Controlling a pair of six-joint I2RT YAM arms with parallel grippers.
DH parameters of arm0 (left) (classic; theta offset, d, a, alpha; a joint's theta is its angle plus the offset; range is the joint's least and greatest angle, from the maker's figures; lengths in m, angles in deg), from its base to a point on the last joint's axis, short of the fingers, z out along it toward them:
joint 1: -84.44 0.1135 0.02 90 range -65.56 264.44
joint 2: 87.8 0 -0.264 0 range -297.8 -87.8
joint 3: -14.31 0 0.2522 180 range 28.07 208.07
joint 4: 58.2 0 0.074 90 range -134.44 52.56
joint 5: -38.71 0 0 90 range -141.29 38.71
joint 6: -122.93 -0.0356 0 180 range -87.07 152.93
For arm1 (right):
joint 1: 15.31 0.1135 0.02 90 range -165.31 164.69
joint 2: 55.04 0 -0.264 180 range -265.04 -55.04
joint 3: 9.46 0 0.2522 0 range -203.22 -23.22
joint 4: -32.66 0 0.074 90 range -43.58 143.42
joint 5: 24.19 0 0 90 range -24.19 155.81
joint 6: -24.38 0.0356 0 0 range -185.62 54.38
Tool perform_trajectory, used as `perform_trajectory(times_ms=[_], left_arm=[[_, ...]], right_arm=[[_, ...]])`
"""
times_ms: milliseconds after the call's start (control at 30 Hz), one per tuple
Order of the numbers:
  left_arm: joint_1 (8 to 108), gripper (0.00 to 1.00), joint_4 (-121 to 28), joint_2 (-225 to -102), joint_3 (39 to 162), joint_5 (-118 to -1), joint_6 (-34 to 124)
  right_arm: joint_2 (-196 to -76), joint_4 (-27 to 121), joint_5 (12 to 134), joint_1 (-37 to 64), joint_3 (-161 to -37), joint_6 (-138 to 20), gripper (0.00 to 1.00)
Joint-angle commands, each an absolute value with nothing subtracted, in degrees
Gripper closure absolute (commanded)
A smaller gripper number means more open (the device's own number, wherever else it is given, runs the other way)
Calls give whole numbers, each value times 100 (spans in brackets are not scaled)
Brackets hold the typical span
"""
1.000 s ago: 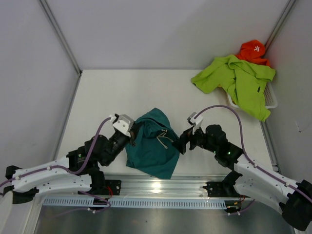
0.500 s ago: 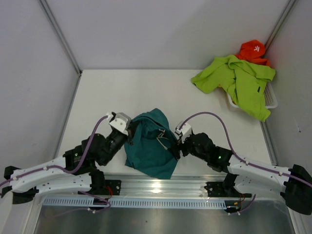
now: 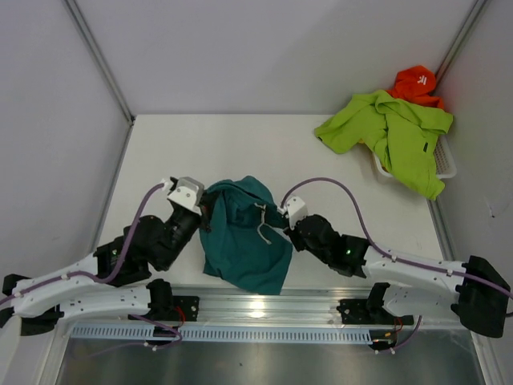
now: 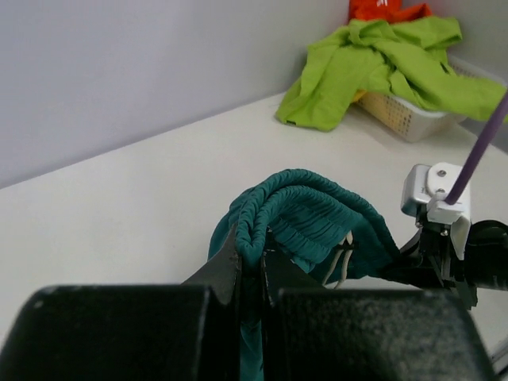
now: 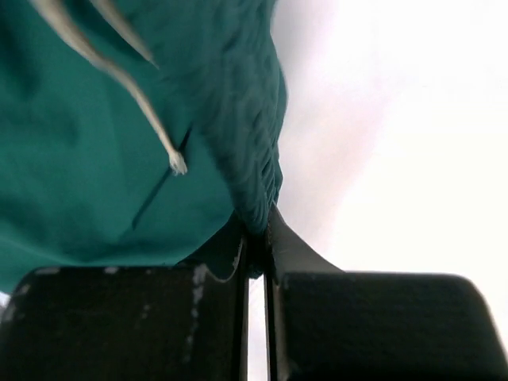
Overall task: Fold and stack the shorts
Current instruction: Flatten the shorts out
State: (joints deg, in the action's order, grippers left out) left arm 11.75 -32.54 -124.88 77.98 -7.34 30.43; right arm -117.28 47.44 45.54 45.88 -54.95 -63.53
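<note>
White surface (image 3: 200,152), grey walls. Near its front middle the teal shorts (image 3: 244,245) sag, soft and light. The left hand (image 4: 252,266) and right hand (image 5: 255,238) each pinch the gathered waistband (its firmest hold). The lime shorts (image 3: 393,136) drape far right.

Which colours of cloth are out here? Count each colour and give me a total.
Teal shorts: 1
Green shorts: 1
Orange cloth: 1
Total: 3
</note>
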Motion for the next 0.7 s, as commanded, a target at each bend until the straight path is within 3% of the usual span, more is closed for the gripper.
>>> perform_trajectory(times_ms=[0, 133, 367, 567, 667], left_arm=[[1210, 100, -3346, -12427, 8589, -242, 3056], [1219, 100, -2828, -12480, 9659, -794, 3151], [1219, 100, -1325, -12453, 11708, -2499, 4083], [1210, 100, -61, -12576, 12983, -3212, 4637], [1210, 100, 432, -12655, 13239, -3528, 4822]], right_arm=[[-11376, 5604, 4067, 4621, -6529, -6246, 100], [-11059, 7065, 4742, 4621, -8668, -5949, 100], [-11314, 9185, 7572, 4920, -11441, -5359, 100], [-11182, 9686, 9452, 5052, -12568, -5156, 100], [-11129, 10045, 9614, 5043, -12754, -5103, 100]])
